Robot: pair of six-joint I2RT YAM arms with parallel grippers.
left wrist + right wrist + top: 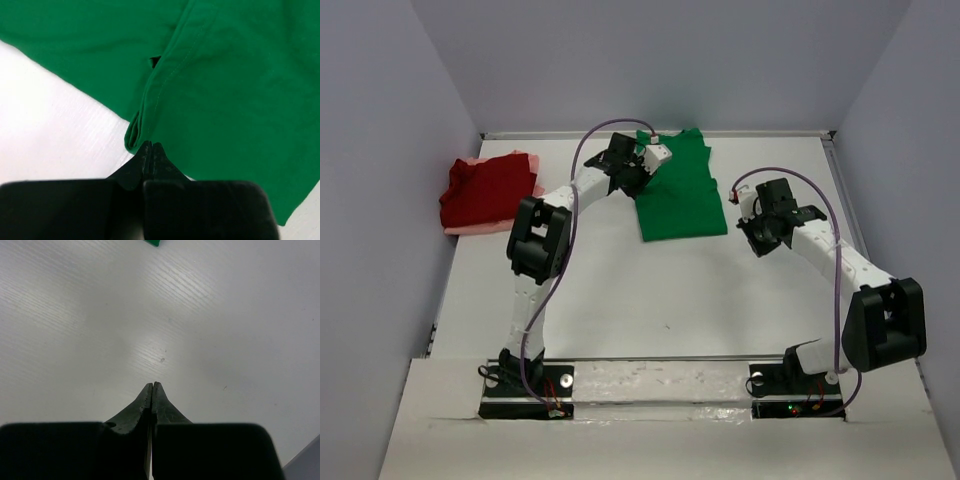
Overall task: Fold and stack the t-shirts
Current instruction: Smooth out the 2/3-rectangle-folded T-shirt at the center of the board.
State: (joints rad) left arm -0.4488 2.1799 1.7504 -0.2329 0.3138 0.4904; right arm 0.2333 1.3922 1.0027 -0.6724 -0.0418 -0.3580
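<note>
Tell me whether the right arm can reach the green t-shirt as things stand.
Probably yes: the right arm's fingers hang shut over the table just beside the green t-shirt, with nothing between them, though they would need to open first.

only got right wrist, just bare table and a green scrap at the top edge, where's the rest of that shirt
observer: the green t-shirt lies flat at the far middle of the table.
operator: is left arm on it
observer: the left gripper is at its edge by a sleeve fold, fingers shut, no cloth visibly pinched.
operator: other shirts
observer: the dark red t-shirt sits on the pale pink one at the far left.
</note>
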